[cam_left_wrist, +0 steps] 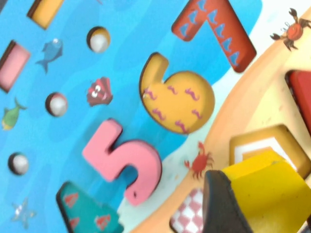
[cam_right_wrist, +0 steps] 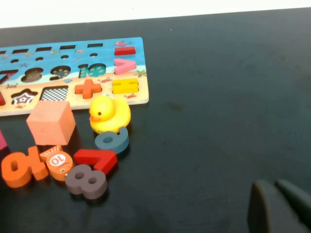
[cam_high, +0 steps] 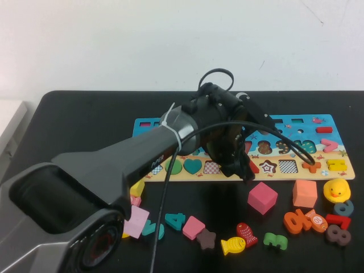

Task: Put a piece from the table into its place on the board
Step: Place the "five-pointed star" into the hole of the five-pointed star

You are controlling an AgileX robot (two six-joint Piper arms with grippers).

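My left gripper (cam_high: 242, 165) reaches over the lower middle of the puzzle board (cam_high: 321, 142). In the left wrist view the gripper (cam_left_wrist: 267, 208) is shut on a yellow block (cam_left_wrist: 274, 191), with one dark finger (cam_left_wrist: 221, 204) against its side. The block hangs just above the board next to a pentagon-shaped slot (cam_left_wrist: 262, 143) and a checkered slot (cam_left_wrist: 189, 218). A pink 5 (cam_left_wrist: 124, 160) sits in the board; the yellow 6 (cam_left_wrist: 180, 97) and red 7 (cam_left_wrist: 218, 29) slots are empty. My right gripper (cam_right_wrist: 279, 204) is shut and empty, well above bare table to the right of the board; it is out of the high view.
Loose pieces lie in front of the board: a pink cube (cam_high: 262, 197), an orange cube (cam_high: 305, 193), a yellow duck (cam_high: 336, 190), fish (cam_high: 233, 245), a green 3 (cam_high: 275, 241), orange 10 (cam_high: 298, 220) and other numbers. More pieces lie at the left (cam_high: 193, 226).
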